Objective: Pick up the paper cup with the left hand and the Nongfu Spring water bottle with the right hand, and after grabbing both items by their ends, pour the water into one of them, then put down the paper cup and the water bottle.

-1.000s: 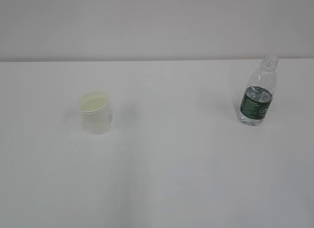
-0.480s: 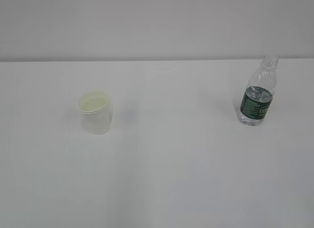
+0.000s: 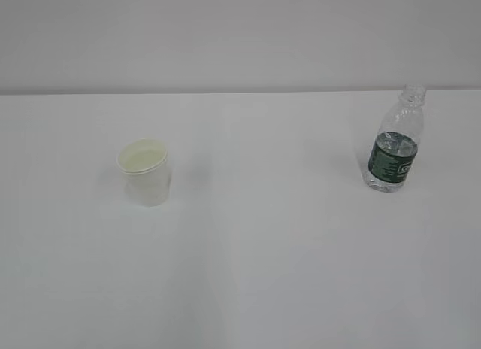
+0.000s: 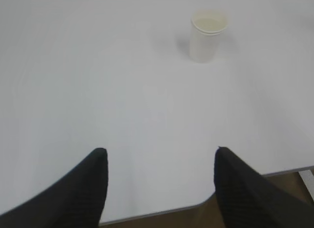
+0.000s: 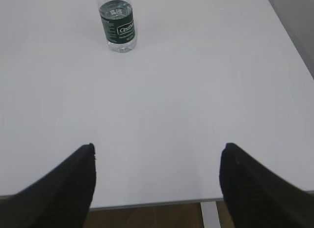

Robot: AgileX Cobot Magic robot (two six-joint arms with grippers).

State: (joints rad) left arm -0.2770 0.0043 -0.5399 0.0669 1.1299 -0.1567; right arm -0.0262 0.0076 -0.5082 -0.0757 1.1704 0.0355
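Observation:
The white paper cup (image 3: 145, 172) stands upright on the left of the white table; the left wrist view shows the paper cup (image 4: 208, 35) far ahead, slightly right. The capless water bottle (image 3: 395, 142), clear with a dark green label, stands upright at the right, with water up to about the label's top. In the right wrist view the bottle (image 5: 117, 22) stands far ahead, left of centre. My left gripper (image 4: 161, 154) and right gripper (image 5: 158, 152) both hang open over the table's near edge, holding nothing. Neither arm shows in the exterior view.
The white table (image 3: 263, 236) runs to a pale wall at the back. Its near edge (image 4: 157, 212) lies under the left gripper, with brown floor below. The table's right edge (image 5: 289, 36) shows in the right wrist view.

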